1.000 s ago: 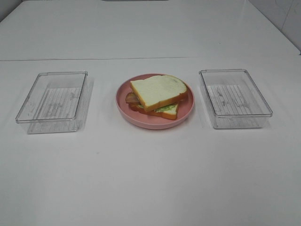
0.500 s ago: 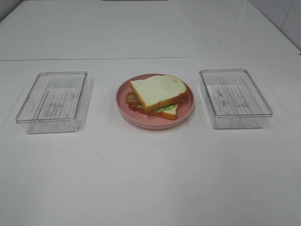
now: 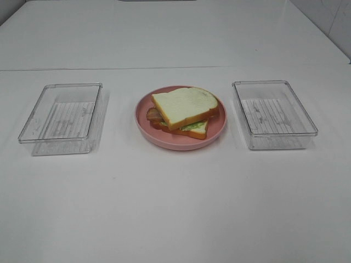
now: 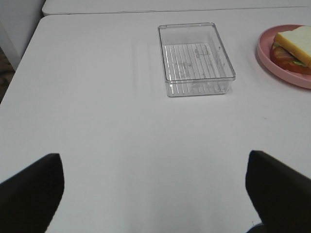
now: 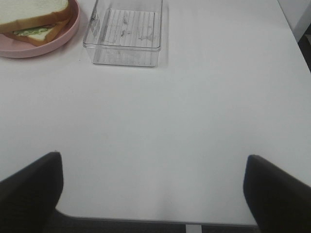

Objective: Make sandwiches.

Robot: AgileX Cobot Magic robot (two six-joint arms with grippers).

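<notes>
Exterior high view shows nothing moved over the last second. Left tray [image 3: 61, 118] sits bare, the sandwich [image 3: 184, 112] rests stacked on the pink plate [image 3: 147, 127] mid-table, right tray [image 3: 273, 114] is bare. Left claw [image 4: 154, 191] and right claw [image 5: 153, 191] hang released, well apart from everything, so assembly looks finished.

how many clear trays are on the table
2: the left clear tray sits left of the pink plate, the right clear tray right of it. No others show.
</notes>
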